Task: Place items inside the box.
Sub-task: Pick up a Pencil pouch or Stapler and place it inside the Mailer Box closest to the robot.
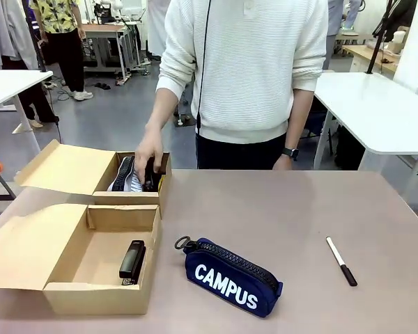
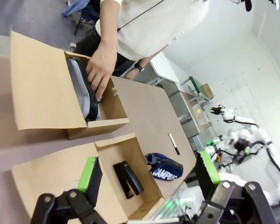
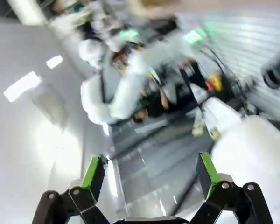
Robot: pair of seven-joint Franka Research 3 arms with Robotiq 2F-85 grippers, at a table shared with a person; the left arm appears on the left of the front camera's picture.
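Left gripper (image 2: pixel 148 171) at six o'clock, jaws wide apart, empty. Black stapler (image 2: pixel 127 178) lying in nearer cardboard box (image 2: pixel 114 145), also six o'clock. At ten o'clock, person's hand (image 2: pixel 100 70) beside grey pencil case (image 2: pixel 84 91) inside farther box (image 2: pixel 37 79). Navy CAMPUS pencil case (image 2: pixel 165 167) and marker (image 2: pixel 174 143) on table (image 2: pixel 144 107), five o'clock.

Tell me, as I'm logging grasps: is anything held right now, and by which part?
The left gripper and right gripper are open and empty. The person's hand reaches into the far box beside the grey pencil case; whether it grips anything cannot be told.

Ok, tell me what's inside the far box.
A grey pencil case on edge, the person's hand reaching in beside it. Whatever lies under the hand is covered.
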